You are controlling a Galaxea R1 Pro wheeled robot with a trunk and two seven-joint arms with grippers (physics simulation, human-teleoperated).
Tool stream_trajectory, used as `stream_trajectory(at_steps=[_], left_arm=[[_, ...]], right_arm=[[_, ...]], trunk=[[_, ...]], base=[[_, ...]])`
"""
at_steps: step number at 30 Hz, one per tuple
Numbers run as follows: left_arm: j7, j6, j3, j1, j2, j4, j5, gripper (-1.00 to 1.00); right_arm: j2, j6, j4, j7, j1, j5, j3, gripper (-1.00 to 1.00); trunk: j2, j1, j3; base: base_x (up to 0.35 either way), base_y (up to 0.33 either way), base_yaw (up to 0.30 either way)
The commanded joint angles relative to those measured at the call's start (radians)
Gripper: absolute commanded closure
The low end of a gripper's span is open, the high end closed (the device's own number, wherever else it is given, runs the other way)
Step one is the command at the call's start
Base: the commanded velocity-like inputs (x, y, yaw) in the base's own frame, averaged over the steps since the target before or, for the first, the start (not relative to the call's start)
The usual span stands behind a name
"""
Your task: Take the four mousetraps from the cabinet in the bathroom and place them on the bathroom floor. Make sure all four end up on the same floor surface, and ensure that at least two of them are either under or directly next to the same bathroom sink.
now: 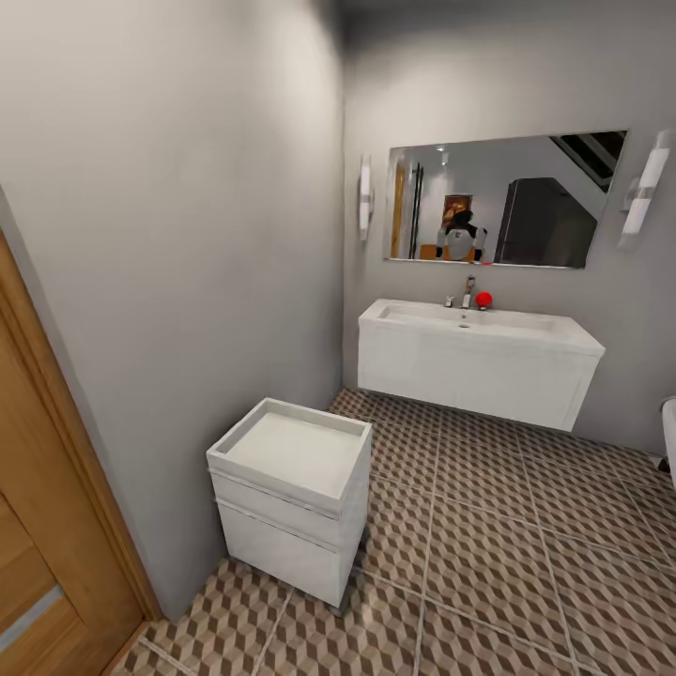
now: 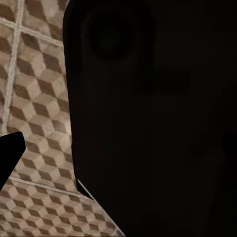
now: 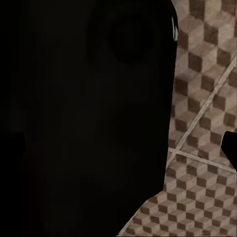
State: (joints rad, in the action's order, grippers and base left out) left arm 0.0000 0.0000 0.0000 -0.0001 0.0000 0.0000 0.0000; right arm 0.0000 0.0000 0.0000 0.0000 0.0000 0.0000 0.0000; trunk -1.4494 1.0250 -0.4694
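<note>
Bathroom from the doorway: we face the cube-patterned bathroom floor (image 1: pixel 488 554), then the white wall-hung sink (image 1: pixel 479 352), then the small white cube unit (image 1: pixel 291 493). We see no mousetraps on the tiles here, so we judge placement not begun; jaw state cannot be told

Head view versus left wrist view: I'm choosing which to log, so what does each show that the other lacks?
Head view alone: the sink with its faucet, a mirror, a small white cube unit, grey walls and a wooden door. Left wrist view alone: a large dark body close to the lens, blocking most of the picture. Both: the cube-patterned floor.
</note>
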Motion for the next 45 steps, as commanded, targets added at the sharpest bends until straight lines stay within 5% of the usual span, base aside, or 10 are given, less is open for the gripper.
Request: stream_trajectory(at_steps=[1,23,45], left_arm=[[-0.001,-0.002,0.001,-0.005,-0.006,0.002,0.001,-1.00],[-0.012,-0.005,0.006,-0.006,0.003,0.001,0.003,-1.00],[-0.008,-0.050,0.011,-0.006,0.021,-0.120,-0.001,-1.00]], right_arm=[[0.006,0.002,-0.006,0.001,-0.006,0.001,0.001,-1.00],[0.048,-0.027,-0.036,0.000,-0.006,0.000,0.001,-1.00],[0.035,-0.148,-0.130,-0.004,-0.007,0.020,0.004,-1.00]], trunk=[[-0.001,0.000,-0.001],[-0.001,0.000,-0.001],[-0.001,0.000,-0.001]], base=[[0.000,0.000,0.000],[0.000,0.000,0.000],[0.000,0.000,0.000]])
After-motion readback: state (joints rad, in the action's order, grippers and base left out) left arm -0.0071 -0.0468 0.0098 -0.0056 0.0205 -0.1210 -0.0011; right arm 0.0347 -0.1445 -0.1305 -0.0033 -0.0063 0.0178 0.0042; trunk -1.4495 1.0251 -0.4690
